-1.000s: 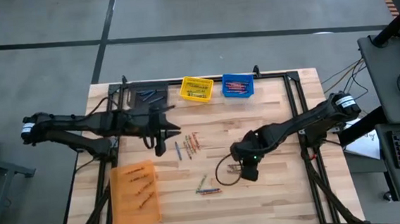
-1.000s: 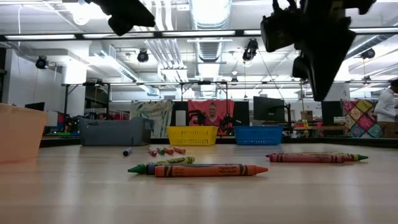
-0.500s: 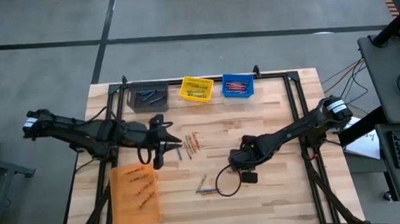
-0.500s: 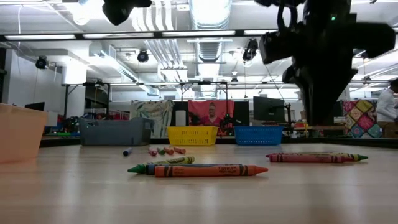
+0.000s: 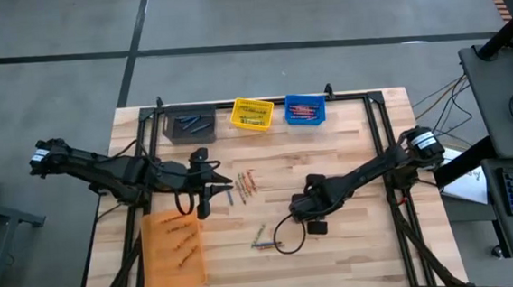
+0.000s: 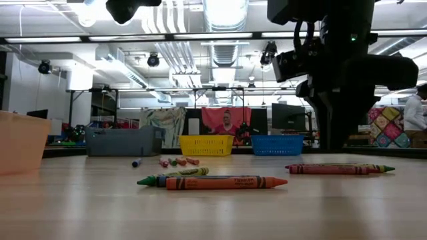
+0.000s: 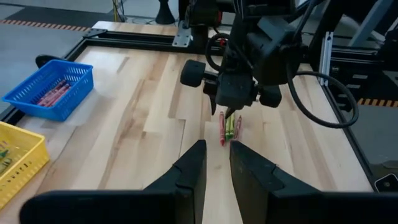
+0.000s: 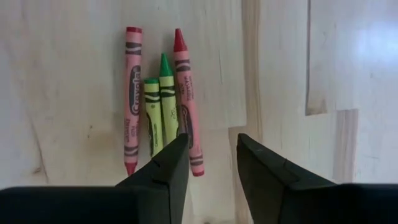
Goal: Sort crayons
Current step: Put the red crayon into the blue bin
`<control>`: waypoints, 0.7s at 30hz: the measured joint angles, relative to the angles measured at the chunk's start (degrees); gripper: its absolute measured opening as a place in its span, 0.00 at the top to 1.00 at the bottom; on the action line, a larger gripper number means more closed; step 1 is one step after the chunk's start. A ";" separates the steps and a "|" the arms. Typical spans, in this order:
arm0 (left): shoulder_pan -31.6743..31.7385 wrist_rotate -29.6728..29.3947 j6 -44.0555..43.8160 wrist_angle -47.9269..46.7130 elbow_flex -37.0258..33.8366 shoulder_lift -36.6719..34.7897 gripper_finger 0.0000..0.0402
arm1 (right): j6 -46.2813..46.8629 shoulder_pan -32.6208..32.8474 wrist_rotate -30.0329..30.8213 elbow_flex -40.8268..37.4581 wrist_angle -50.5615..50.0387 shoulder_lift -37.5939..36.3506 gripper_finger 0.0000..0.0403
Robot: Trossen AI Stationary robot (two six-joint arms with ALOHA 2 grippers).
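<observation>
Two red and two green crayons (image 8: 160, 102) lie side by side flat on the table, also seen as crayons (image 7: 227, 127) and crayons (image 6: 337, 169). My right gripper (image 8: 211, 155) hangs open just above them, pointing down, with nothing between its fingers; it is also seen as my right gripper (image 6: 331, 148). More crayons (image 5: 265, 242) and crayons (image 5: 243, 184) lie loose on the wood. My left gripper (image 7: 216, 163) hovers above the table's left middle, narrowly open and holding nothing, seen from above as my left gripper (image 5: 216, 184).
A grey bin (image 5: 189, 126), a yellow bin (image 5: 252, 114) and a blue bin (image 5: 305, 110) stand along the far edge, each holding crayons. An orange bin (image 5: 173, 249) with crayons sits at the near left. A black frame (image 5: 377, 126) borders the table.
My right gripper has come down toward the table over the red and green crayons and has tipped steeper. My left gripper has swung a little toward the table's near edge. The crayons have not moved.
</observation>
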 joint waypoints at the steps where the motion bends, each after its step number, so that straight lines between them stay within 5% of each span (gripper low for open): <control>1: 0.00 0.00 0.00 -0.02 0.00 0.03 0.87 | -0.10 0.00 0.01 0.00 0.14 0.17 0.69; 21: 0.02 -0.04 0.02 -0.02 0.00 0.04 0.87 | -1.30 -0.13 1.57 -0.11 2.76 4.63 0.73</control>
